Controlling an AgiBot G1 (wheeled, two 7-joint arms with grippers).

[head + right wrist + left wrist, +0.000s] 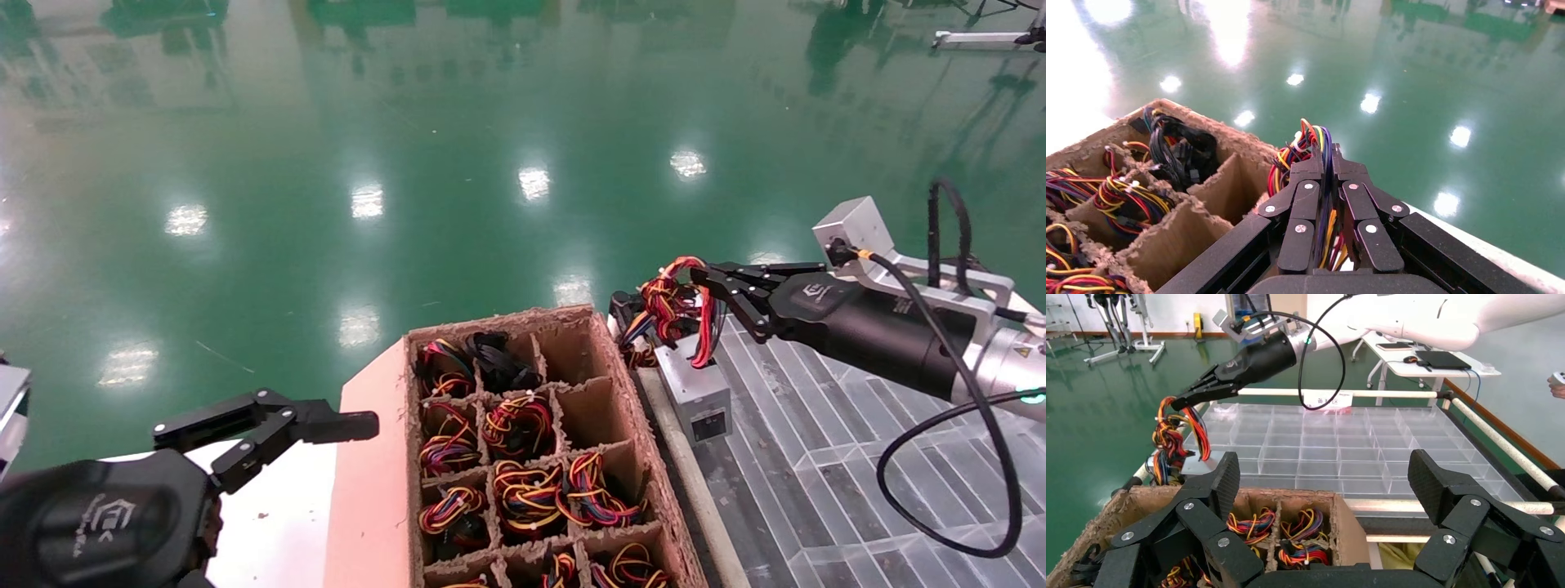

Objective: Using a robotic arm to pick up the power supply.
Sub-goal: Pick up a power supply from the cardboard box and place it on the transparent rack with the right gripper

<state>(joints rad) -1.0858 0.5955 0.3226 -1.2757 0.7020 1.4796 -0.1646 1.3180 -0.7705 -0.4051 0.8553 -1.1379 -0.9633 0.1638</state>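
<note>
Pinching the wire bundle (674,306) between closed fingers, my right gripper (704,279) holds it above the clear tray grid (825,457), just beside the cardboard divider box (609,359). I see the power supply (696,392) hanging below those wires, its grey body tilted against the tray's edge. My left gripper (327,425) sits parked low beside the box, fingers spread.
</note>
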